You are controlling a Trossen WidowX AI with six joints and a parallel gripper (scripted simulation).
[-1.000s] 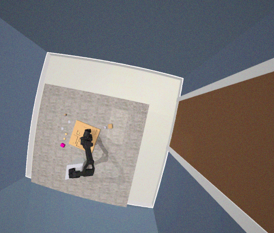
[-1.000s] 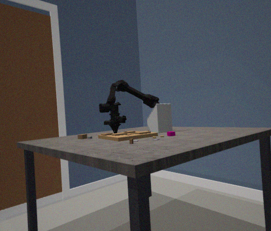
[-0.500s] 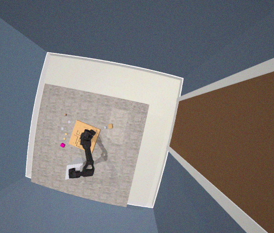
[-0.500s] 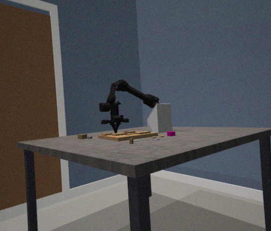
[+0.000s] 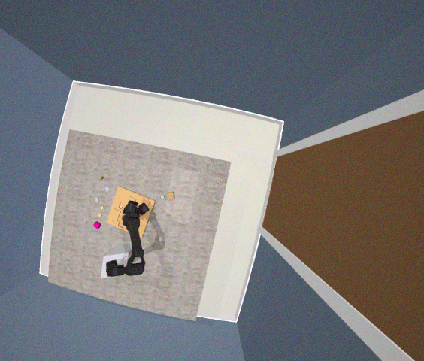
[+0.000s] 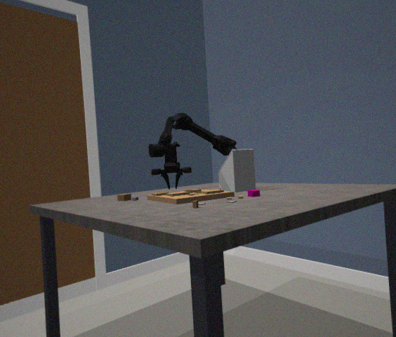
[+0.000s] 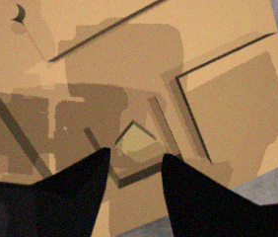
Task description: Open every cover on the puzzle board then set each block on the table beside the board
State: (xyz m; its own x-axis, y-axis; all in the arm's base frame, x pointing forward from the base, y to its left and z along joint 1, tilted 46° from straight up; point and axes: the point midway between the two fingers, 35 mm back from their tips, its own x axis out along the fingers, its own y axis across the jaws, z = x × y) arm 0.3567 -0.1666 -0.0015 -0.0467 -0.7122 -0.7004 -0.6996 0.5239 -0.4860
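The wooden puzzle board [image 5: 125,192] [image 6: 177,200] [image 7: 95,15] lies on the table under the arm. My gripper [image 6: 173,188] [image 7: 136,158] is partly open and empty, pointing down just above the board; the arm hides its fingertips in the top view. A small pale yellow block [image 7: 136,138] sits in an uncovered well, beyond and between the fingertips in the wrist view. Flat wooden covers with dark shadowed edges surround it, such as the cover [image 7: 243,99] at the right. Shadows and the arm hide how far each cover stands open.
Left of the board in the top view lie a magenta block [image 5: 96,225] [image 6: 253,193], two small yellow pieces, two pale flat pieces and a small brown piece [image 5: 101,177] [image 6: 195,204]. Right of it lie a tan block [image 5: 171,195] [image 6: 124,197] and a small grey piece [image 5: 162,197] [image 6: 135,199].
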